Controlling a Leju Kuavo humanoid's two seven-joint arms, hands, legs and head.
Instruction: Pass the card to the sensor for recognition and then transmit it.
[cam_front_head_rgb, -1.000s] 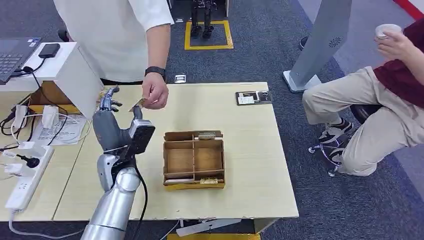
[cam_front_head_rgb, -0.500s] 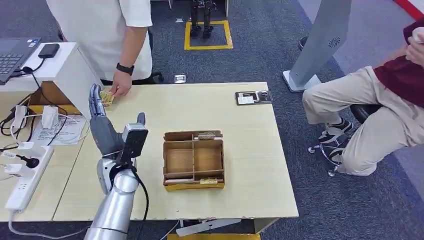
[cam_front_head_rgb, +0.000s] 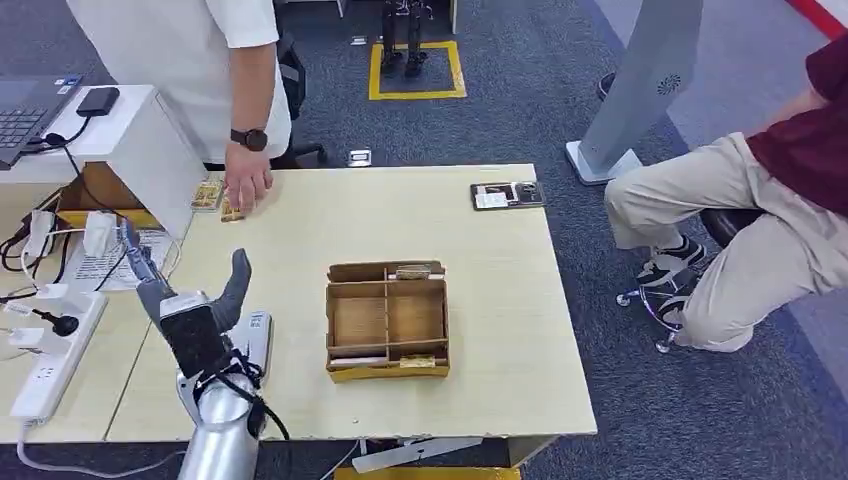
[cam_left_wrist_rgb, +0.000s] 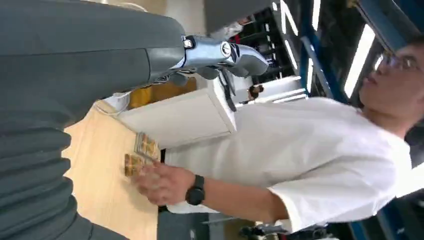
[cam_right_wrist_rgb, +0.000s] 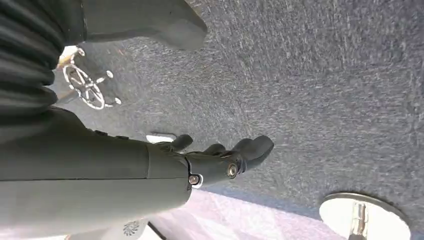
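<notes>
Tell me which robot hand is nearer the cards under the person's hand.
Left. The left hand is raised over the table's near-left part, short of the cards at the far edge. The right hand hangs over carpet, away from the table.

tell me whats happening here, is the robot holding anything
No. The robot's left hand is raised over the near left part of the table, open and holding nothing. A person's hand rests on a card at the far left edge, beside the white box. The robot's right hand hangs open over the carpet. The wooden tray sits untouched mid-table.
</notes>
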